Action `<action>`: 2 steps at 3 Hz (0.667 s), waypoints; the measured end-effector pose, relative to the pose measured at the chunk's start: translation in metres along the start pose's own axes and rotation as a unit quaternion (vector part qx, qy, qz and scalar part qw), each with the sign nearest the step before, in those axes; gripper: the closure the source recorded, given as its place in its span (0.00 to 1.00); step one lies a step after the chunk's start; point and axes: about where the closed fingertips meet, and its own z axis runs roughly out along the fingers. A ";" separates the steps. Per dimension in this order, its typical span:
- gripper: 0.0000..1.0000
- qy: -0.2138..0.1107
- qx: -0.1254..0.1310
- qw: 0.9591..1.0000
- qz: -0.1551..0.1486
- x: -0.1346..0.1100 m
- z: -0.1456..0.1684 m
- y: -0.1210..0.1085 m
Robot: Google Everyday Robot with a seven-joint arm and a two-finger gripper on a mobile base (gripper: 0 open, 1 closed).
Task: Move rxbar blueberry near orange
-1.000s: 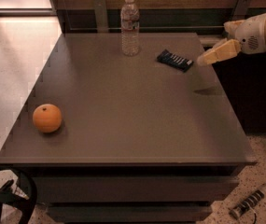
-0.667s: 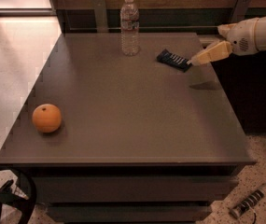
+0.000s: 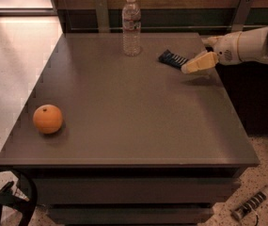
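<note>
The rxbar blueberry, a flat dark navy bar with white marks, lies on the grey-brown table at the far right, right of the bottle. My gripper comes in from the right on a white arm; its tan tips are right at the bar's right end, just above the tabletop. The orange sits at the table's near left, far from the bar.
A clear water bottle stands upright at the back middle, left of the bar. Metal brackets and a wooden wall run behind the table. The table's right edge is close under my arm. A power strip lies on the floor at lower right.
My gripper has moved left and slightly down, from beside the table's right edge to the bar's right end. The bar, bottle and orange have not moved.
</note>
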 end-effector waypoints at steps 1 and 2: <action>0.00 -0.011 -0.009 1.000 0.011 0.013 0.022 0.000; 0.00 -0.026 -0.022 0.999 0.022 0.022 0.041 0.003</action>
